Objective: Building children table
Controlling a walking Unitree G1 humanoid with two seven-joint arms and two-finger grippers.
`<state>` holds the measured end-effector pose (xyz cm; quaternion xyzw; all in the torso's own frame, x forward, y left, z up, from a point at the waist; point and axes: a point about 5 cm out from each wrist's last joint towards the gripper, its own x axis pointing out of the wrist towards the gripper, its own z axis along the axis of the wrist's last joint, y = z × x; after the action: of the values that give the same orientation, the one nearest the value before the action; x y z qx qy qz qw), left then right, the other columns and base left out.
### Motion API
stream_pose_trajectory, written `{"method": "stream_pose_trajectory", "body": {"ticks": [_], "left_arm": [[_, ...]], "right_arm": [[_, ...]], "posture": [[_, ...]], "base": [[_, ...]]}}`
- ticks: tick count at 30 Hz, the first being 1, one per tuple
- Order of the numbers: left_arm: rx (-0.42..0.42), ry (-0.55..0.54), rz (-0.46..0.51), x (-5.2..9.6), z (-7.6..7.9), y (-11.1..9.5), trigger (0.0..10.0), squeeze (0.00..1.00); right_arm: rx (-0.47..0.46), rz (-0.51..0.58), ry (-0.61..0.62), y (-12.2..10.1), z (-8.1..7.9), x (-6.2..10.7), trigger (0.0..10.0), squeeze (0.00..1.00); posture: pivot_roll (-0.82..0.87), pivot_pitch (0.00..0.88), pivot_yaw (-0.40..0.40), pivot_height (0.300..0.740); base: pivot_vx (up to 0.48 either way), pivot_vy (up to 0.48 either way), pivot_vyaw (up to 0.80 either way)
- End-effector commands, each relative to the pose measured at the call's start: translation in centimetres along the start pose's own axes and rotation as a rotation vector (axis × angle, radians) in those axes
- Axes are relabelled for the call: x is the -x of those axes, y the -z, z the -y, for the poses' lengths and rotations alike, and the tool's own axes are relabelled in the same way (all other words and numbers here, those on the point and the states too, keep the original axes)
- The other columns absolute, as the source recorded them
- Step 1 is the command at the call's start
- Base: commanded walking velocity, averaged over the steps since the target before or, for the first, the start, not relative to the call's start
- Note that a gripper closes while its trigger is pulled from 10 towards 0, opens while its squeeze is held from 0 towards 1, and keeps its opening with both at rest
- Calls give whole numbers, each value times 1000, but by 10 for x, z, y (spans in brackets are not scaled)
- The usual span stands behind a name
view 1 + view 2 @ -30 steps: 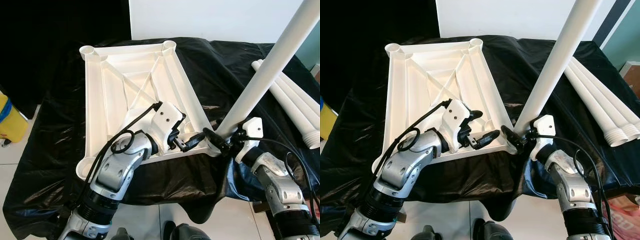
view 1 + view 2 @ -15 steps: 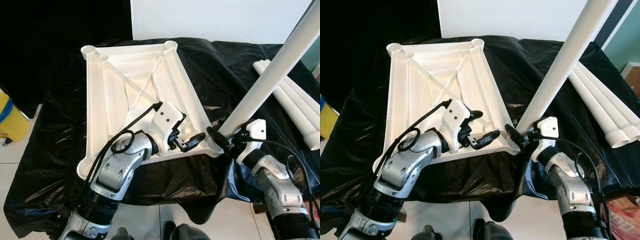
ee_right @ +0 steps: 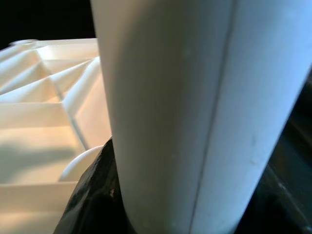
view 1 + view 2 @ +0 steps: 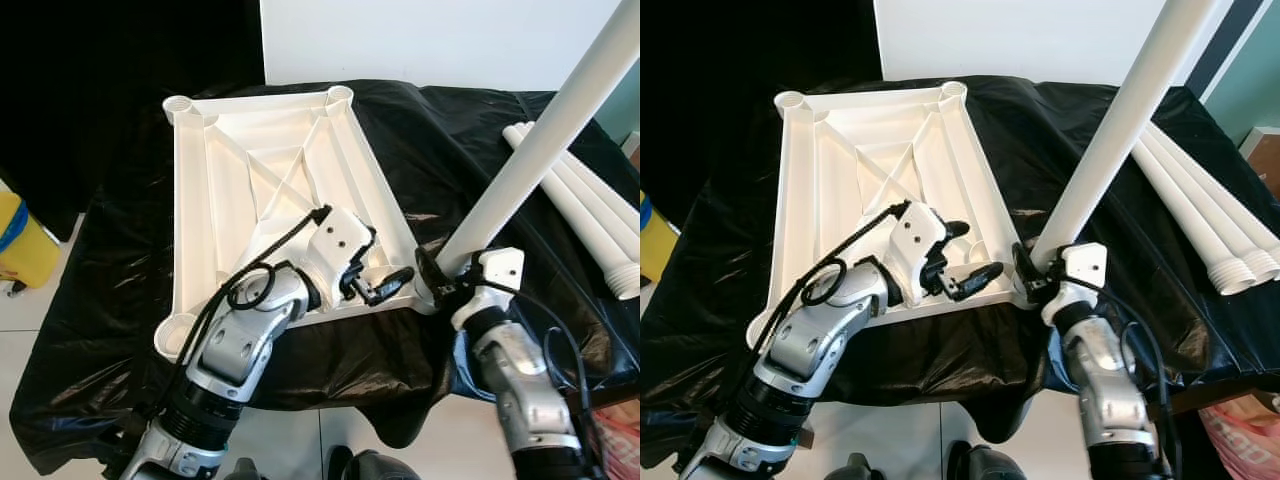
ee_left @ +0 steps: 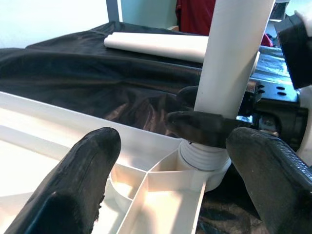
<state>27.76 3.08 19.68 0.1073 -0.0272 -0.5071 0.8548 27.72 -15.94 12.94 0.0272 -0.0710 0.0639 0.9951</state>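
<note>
The white table top (image 4: 186, 230) lies upside down on the black-covered table, ribs facing up. A white leg (image 4: 530, 160) stands tilted in its near right corner socket (image 5: 204, 158). My right gripper (image 4: 435, 275) is shut on the base of that leg, just above the socket; the right wrist view shows the leg (image 3: 185, 112) close up against one black finger (image 3: 97, 195). My left gripper (image 4: 385, 285) is open and hovers over the ribs beside that corner, its fingers (image 5: 83, 180) spread wide and facing the leg's base.
Three spare white legs (image 4: 590, 215) lie side by side on the black cover at the right. A yellow container (image 4: 20, 240) stands on the floor at the left. A white board (image 4: 420, 40) rises behind the table. The table's near edge runs just under my arms.
My right forearm has swung inward to the left, under the leg, while the gripper stays on its base. The left gripper has hardly moved.
</note>
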Motion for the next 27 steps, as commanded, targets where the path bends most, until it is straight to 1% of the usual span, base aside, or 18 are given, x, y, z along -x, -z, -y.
{"method": "stream_pose_trajectory", "body": {"ticks": [1, 2, 4, 6, 9, 10, 11, 12, 18, 23, 27], "left_arm": [[-18, -48, -2, -3, 0, 2, 10000, 0], [-18, -48, -2, -3, 0, 2, 10000, 0], [-18, -44, 0, -4, 1, 2, 10000, 0], [-19, -45, 0, -4, 1, 2, 10000, 0], [-19, -45, 0, -4, 1, 2, 10000, 0], [-20, -46, -2, -4, 1, 2, 10000, 0], [-20, -46, -2, -4, 1, 2, 10000, 0], [-23, -48, -3, -4, 2, 2, 10000, 0], [-34, -47, -5, -5, 3, 3, 10000, 0], [-52, -52, -7, -7, 2, 3, 10000, 0], [-66, -56, -7, -8, 2, 2, 10000, 0]], "right_arm": [[23, -160, 97, 28, 1, 10, 10000, 0], [23, -160, 97, 28, 1, 10, 10000, 0], [17, -154, 204, 29, 0, 14, 10000, 0], [10, -154, 225, 30, 1, 15, 10000, 0], [10, -154, 225, 30, 1, 15, 10000, 0], [6, -149, 262, 30, 1, 15, 10000, 0], [6, -149, 262, 30, 1, 15, 10000, 0], [-7, -139, 298, 28, -3, 15, 10000, 0], [-10, -107, 299, 24, -7, 14, 10000, 0], [11, -89, 283, 21, -8, 14, 10000, 0], [21, -73, 263, 19, -5, 15, 10000, 0]], "posture": [[-3, 96, -68, 740], [-3, 96, -68, 740], [-2, 93, -68, 740], [-2, 93, -68, 740], [-2, 93, -68, 740], [3, 90, -72, 740], [3, 90, -72, 740], [4, 89, -70, 740], [0, 86, -66, 740], [-9, 85, -59, 740], [-13, 86, -59, 740]], "base": [[0, 0, 0], [0, 0, 0], [0, 0, 0], [0, 0, 0], [0, 0, 0], [0, 0, 0], [0, 0, 0], [0, 0, 0], [0, 0, 0], [0, 0, 0], [0, 0, 0]]}}
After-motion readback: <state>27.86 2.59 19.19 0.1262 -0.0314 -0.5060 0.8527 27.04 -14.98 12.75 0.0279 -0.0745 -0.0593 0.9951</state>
